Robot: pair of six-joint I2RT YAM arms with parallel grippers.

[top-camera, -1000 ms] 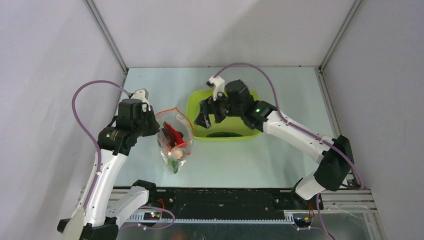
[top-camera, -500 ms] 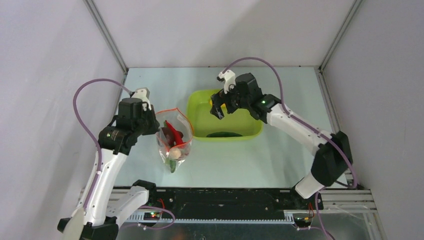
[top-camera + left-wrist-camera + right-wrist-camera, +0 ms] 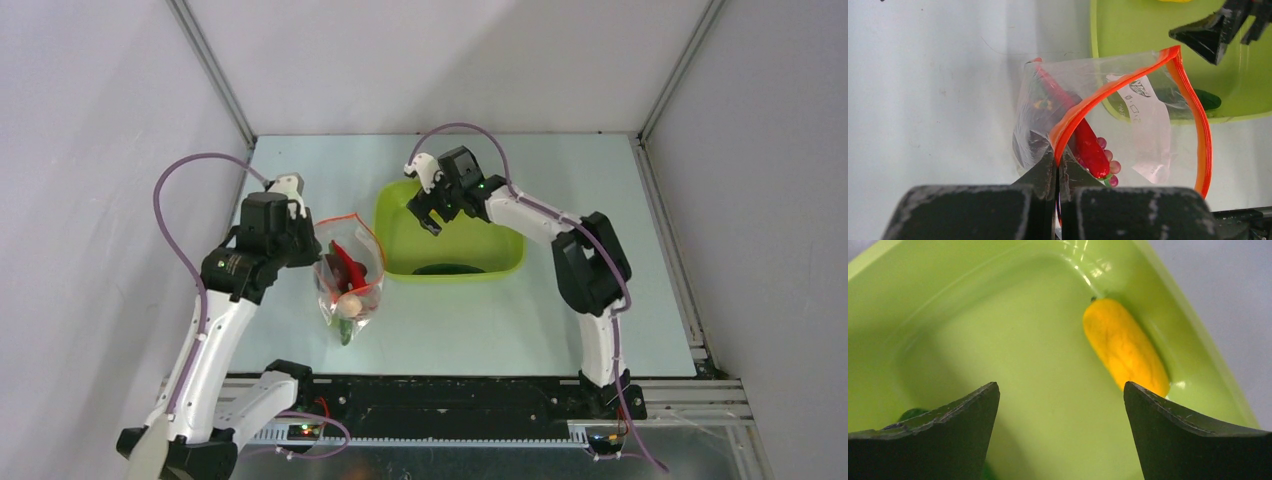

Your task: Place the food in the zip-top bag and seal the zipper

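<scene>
The clear zip-top bag [image 3: 348, 282] hangs at the tray's left, its mouth open. My left gripper [image 3: 1057, 159] is shut on the orange-red zipper [image 3: 1074, 114] strip and holds that edge up; it also shows in the top view [image 3: 312, 250]. In the bag are a red chili [image 3: 1089, 146], purplish grapes [image 3: 1111, 167] and pale garlic [image 3: 352, 305]. My right gripper [image 3: 1060, 386] is open and empty above the lime-green tray [image 3: 1193, 335], also seen from above [image 3: 432, 213]. A yellow-orange oblong food piece [image 3: 1125, 347] lies just beyond its right finger. A green cucumber [image 3: 445, 268] lies at the tray's near side.
The lime-green tray [image 3: 508, 258] stands mid-table, right of the bag, and the bag's mouth leans against its left rim [image 3: 1094, 50]. My right arm's elbow [image 3: 590, 262] is folded to the right of the tray. Grey walls close off both sides and the back.
My right arm has folded inward, and its gripper still hangs over the tray's far left part. The left gripper and bag have not moved.
</scene>
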